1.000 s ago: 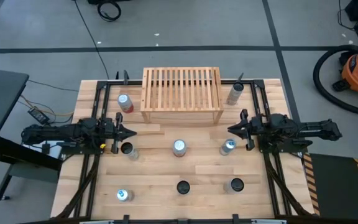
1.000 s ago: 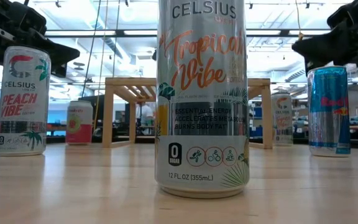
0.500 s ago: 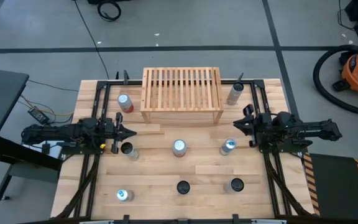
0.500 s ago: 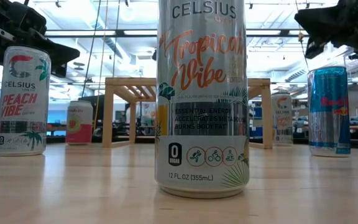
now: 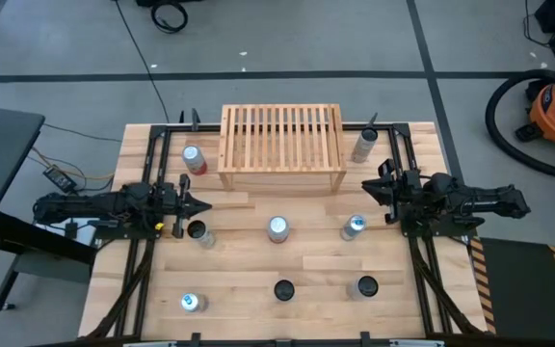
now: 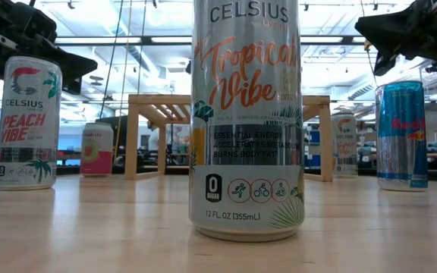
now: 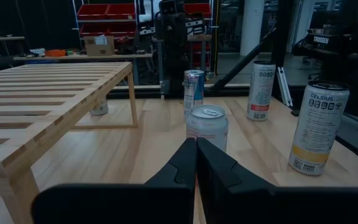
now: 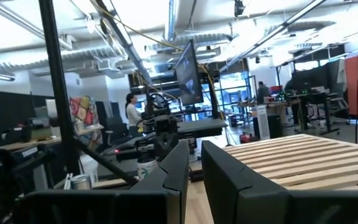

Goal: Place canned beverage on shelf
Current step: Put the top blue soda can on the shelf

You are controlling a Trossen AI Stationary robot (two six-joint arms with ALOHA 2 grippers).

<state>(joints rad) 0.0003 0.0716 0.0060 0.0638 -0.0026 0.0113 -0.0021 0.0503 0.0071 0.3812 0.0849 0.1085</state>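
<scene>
Eight cans stand loose around our table (image 5: 258, 275), none yet on the shelf (image 5: 281, 145), which sits at twelve o'clock with its slats bare. Our right gripper (image 5: 371, 189) hangs raised at three o'clock, holding nothing, fingers a narrow slit apart — it has just risen and tipped upward, away from the blue can (image 5: 354, 227) near it. Our left gripper (image 5: 200, 205) waits at nine o'clock, clenched empty.

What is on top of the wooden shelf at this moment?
Nothing: the shelf shows only bare slats from above. Whether anything stands under it is hidden there; the low view shows none.
</scene>
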